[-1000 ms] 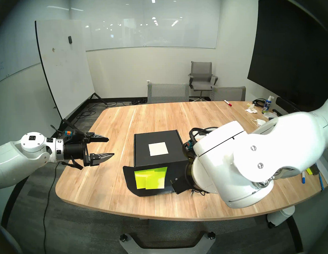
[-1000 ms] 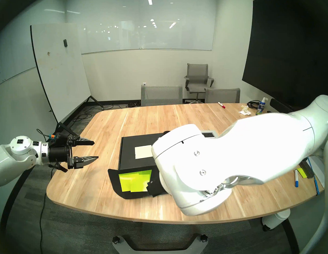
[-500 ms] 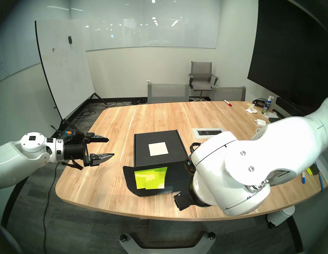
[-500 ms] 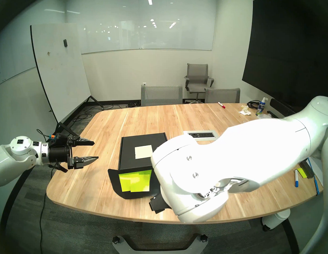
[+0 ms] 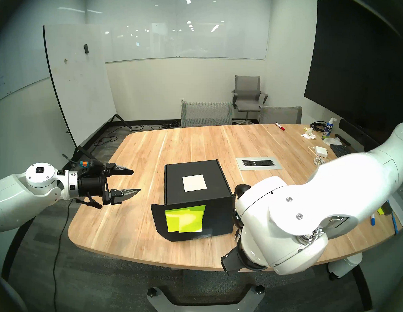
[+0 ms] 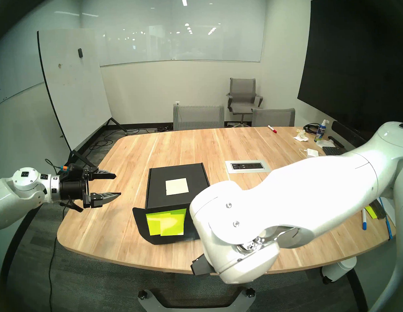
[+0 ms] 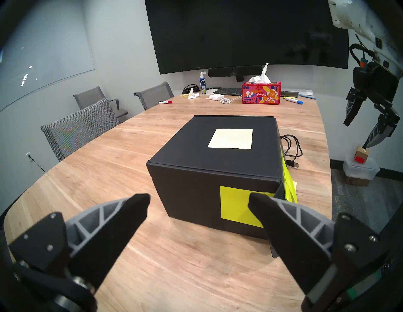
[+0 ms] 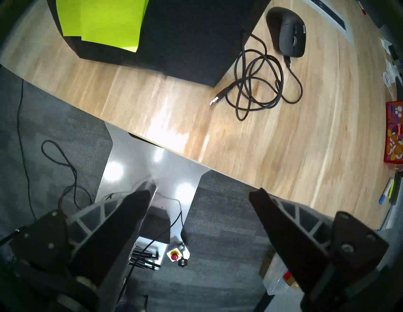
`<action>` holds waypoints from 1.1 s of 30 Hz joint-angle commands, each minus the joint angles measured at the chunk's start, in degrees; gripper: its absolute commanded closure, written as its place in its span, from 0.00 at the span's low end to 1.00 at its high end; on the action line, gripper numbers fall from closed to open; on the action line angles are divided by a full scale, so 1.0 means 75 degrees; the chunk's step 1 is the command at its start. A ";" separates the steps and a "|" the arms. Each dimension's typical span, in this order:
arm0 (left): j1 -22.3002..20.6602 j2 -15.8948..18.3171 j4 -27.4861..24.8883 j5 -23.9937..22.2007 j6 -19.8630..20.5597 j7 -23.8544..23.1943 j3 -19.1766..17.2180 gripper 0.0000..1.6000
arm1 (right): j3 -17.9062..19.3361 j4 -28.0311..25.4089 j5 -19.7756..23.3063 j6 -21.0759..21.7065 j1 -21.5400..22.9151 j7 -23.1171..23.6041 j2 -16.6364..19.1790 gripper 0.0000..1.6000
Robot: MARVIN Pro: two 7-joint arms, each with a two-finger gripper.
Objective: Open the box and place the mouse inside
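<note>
- Box (image 5: 197, 184) is the landmark: black, sits on the wood table (image 5: 136, 159), near its front edge.
- Box lid closed on top, white square label (image 5: 194, 183) in the middle of the lid.
- Front flap (image 5: 159, 218) of the box hangs down toward the robot, yellow-green sticky notes (image 5: 185, 219) stuck on it.
- Another yellow-green note (image 7: 237, 204) on the box's left side wall.
- Mouse (image 8: 287, 32) lies on the table just right of the box, not inside it, apart from both grippers.
- Mouse cable (image 8: 257, 78) is coiled loosely on the table at the box's front right corner, USB plug (image 8: 218, 98) loose at the end.
- Left gripper (image 5: 132, 181) hangs in the air left of the box, well apart from it, fingers spread wide, holding nothing.
- Right gripper (image 8: 200, 196) sits in front of and right of the box, over the table's front edge, pointing steeply down; fingers spread wide, nothing between them.
- Right arm (image 5: 300, 212) blocks the mouse in the right head view, and part of it in the left.
- Red tissue box (image 7: 261, 92) far to the right of the box, at the table's right end.
- Power outlet panel (image 5: 259, 163) set in the table, behind and right of the box.
</note>
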 commanded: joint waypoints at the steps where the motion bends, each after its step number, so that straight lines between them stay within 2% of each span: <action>1: -0.0097 0.0013 -0.0009 -0.0022 -0.0029 0.0011 -0.0093 0.00 | -0.0136 0.0004 -0.0026 -0.0074 0.0229 0.0004 -0.0029 0.00; 13: -0.0107 0.0015 -0.0010 -0.0021 -0.0029 0.0015 -0.0075 0.00 | -0.0815 0.0004 -0.0266 -0.0261 0.0505 0.0004 0.0081 0.00; 20: -0.0113 0.0016 -0.0010 -0.0020 -0.0029 0.0019 -0.0065 0.00 | -0.1251 0.0004 -0.0472 -0.0395 0.0734 0.0004 0.0276 0.00; 33: -0.0123 0.0018 -0.0011 -0.0019 -0.0028 0.0026 -0.0045 0.00 | -0.1776 0.0004 -0.0854 -0.0540 0.1309 0.0004 0.0728 0.00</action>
